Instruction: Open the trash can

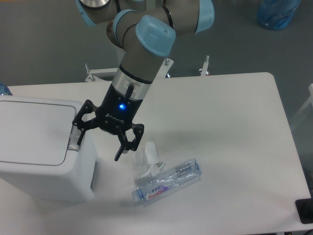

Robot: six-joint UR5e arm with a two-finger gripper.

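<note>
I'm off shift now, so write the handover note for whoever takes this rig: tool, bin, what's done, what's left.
Tool: open, holding nothing. One finger is down at the bin's front right edge, by the tab; whether it touches cannot be told. The other finger hangs over the table.
Bin: at the table's left end, upright, lid flat and shut.
Bottle: lying on its side on the table, right of the bin, apart from the tool.
Done: tool brought to the tab.
Left: press the tab, likely straight down, and see the lid come up.
</note>
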